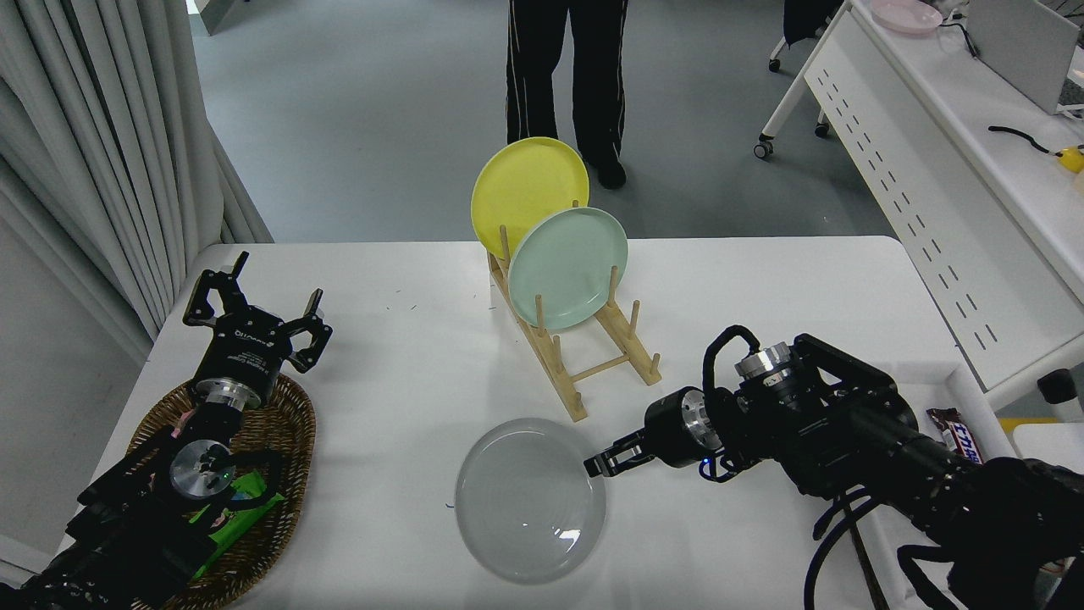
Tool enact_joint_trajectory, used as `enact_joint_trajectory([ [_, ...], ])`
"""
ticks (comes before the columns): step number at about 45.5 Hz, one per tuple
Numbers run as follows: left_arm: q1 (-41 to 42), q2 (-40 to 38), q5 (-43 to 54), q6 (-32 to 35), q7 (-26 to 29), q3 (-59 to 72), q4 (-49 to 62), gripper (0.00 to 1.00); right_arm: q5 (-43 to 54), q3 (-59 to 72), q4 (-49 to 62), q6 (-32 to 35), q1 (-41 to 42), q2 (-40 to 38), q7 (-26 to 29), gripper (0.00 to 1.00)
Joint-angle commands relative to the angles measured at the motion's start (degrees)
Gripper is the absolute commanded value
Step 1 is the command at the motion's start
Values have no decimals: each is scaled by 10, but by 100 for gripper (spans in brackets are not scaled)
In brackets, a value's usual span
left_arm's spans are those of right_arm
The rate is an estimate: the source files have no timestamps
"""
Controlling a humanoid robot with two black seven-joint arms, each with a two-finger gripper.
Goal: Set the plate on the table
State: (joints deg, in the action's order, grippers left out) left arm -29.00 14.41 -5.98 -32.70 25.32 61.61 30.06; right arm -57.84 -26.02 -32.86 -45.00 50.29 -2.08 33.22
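The light grey plate (pixel 529 501) lies nearly flat, low over the white table (pixel 406 398), in front of the wooden rack. My right gripper (pixel 598 463) comes in from the right and is shut on the plate's right rim. I cannot tell whether the plate's underside touches the table. My left gripper (pixel 254 326) is parked open at the lower left, above the wicker basket.
A wooden rack (pixel 593 356) holds a yellow plate (pixel 527 191) and a mint green plate (pixel 566 267) upright at the table's middle back. A wicker basket (pixel 279 474) with green packets sits at lower left. A person's legs (pixel 566 76) stand beyond the table. A white perforated desk (pixel 931 169) is at right.
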Motion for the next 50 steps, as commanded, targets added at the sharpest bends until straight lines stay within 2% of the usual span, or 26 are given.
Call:
enact_joint_trajectory([
  [1,0,0,0,0,0,0,0,100,1,3,2,0,-5,1,0,0],
  [41,0,0,0,0,0,0,0,100,22,-1,0,0,-12,2,-1,0],
  [42,0,0,0,0,0,0,0,100,22,-1,1,0,-12,2,-1,2],
  [45,0,0,0,0,0,0,0,100,22,-2,1,0,-12,2,-1,19],
  [50,0,0,0,0,0,0,0,100,23,-1,1,0,-12,2,-1,40],
])
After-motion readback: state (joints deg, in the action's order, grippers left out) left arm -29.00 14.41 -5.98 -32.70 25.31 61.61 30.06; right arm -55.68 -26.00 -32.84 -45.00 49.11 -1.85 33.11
